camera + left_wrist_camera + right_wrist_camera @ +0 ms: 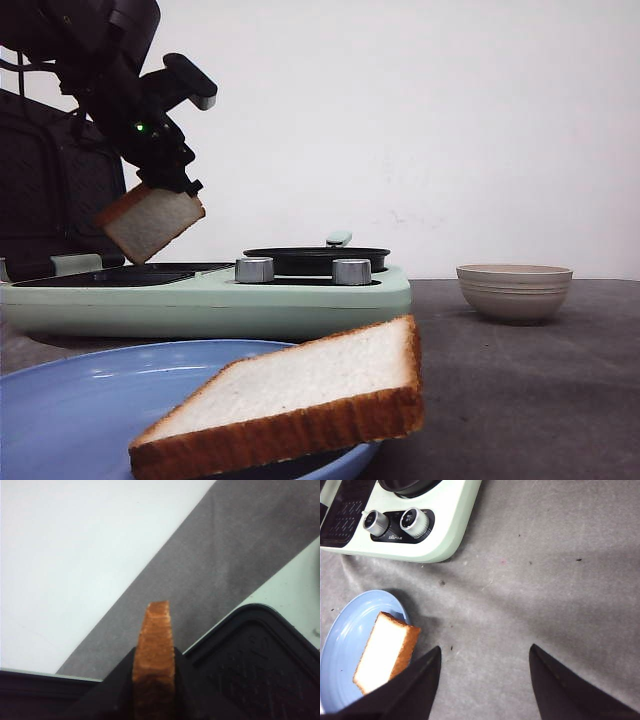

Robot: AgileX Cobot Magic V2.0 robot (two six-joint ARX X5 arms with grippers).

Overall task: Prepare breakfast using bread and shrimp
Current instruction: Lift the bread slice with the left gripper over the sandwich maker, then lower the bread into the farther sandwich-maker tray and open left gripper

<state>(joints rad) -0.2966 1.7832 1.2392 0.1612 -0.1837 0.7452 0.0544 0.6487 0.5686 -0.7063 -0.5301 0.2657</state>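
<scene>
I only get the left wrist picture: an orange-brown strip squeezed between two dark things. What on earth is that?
Observer: That is the crust edge of a bread slice. The front view shows the left tool holding the whole square slice in the air, above the left end of a green cooker.
Operator: Is there any more bread?
Observer: Yes, a second slice lies on a blue plate in front of the cooker, one corner poking past the rim.
Operator: And the other arm?
Observer: The right tool is open and holds nothing, over the grey table near the plate.
</scene>
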